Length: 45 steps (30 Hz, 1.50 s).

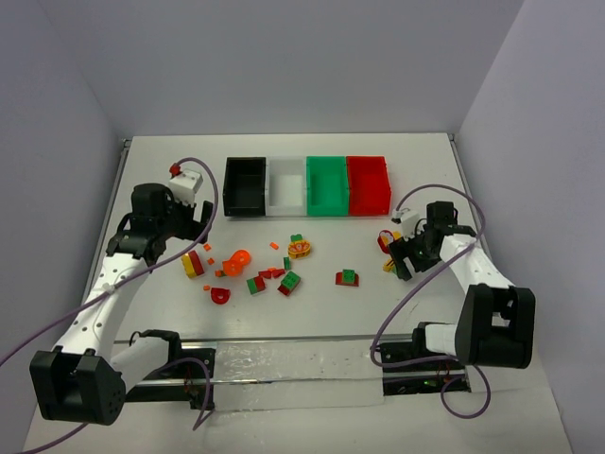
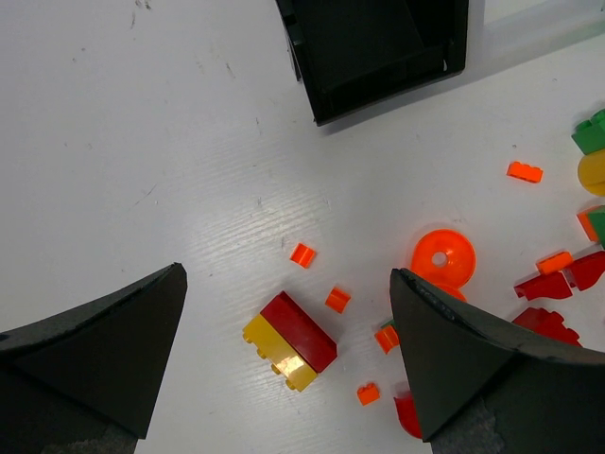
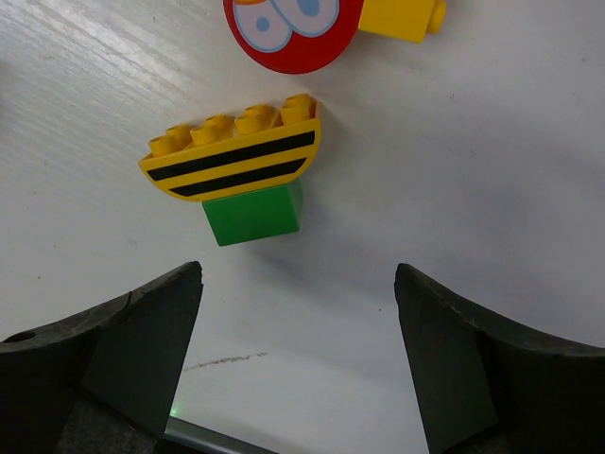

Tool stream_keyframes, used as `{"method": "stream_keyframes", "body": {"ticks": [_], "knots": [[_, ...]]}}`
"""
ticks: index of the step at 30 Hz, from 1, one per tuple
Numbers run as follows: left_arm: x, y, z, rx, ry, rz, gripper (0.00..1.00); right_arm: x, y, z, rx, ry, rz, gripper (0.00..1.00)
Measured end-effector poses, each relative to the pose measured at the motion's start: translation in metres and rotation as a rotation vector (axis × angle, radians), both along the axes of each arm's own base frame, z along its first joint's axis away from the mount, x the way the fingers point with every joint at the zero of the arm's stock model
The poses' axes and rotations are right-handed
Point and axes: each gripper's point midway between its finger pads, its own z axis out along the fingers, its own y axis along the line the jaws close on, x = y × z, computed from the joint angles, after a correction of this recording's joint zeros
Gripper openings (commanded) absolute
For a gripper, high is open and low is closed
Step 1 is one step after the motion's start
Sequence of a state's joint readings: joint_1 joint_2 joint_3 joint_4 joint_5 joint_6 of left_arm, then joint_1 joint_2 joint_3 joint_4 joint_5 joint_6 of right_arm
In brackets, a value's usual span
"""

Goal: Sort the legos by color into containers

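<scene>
The four containers stand in a row at the back: black [image 1: 244, 185], white [image 1: 286, 185], green [image 1: 327, 184] and red [image 1: 368, 183]. Legos lie scattered in front of them [image 1: 269, 274]. My left gripper [image 2: 287, 274] is open above a joined red and yellow brick [image 2: 289, 340], with small orange pieces [image 2: 337, 299] and an orange round piece [image 2: 442, 255] beside it. My right gripper [image 3: 298, 270] is open and holds nothing. Just beyond its fingertips lies a yellow black-striped curved brick [image 3: 232, 156] on a green block [image 3: 253, 213]. A red round piece [image 3: 293, 33] lies farther off.
A corner of the black bin [image 2: 378, 57] shows beyond the left gripper. Red and green bricks [image 1: 347, 277] lie mid-table. A metal rail [image 1: 284, 364] runs along the near edge between the arm bases. Purple cables loop beside both arms.
</scene>
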State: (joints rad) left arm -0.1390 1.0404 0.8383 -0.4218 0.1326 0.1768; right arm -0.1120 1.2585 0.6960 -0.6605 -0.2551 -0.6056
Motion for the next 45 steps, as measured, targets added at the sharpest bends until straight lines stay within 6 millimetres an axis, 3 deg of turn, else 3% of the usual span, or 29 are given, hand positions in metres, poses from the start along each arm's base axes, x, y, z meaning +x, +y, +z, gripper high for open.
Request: {"method": "stream_keyframes", "body": {"ticks": [15, 24, 33, 40, 45], "knots": [[0.005, -0.001, -0.011, 0.005, 0.03, -0.002, 0.99, 0.017, 0.018, -0.01, 0.044, -0.016, 0.066, 0.7], [0.006, -0.002, -0.016, 0.008, 0.048, -0.002, 0.99, 0.017, 0.019, -0.019, 0.045, 0.01, 0.086, 0.6], [0.006, -0.003, -0.018, 0.008, 0.051, -0.005, 0.99, 0.019, 0.026, -0.016, 0.075, -0.003, 0.132, 0.33], [0.005, -0.004, -0.018, 0.009, 0.055, -0.009, 0.99, 0.016, 0.033, 0.003, 0.105, -0.035, 0.182, 0.22], [0.004, -0.009, -0.009, -0.022, 0.064, -0.018, 0.99, 0.022, 0.045, 0.059, 0.129, -0.175, 0.229, 0.19]]}}
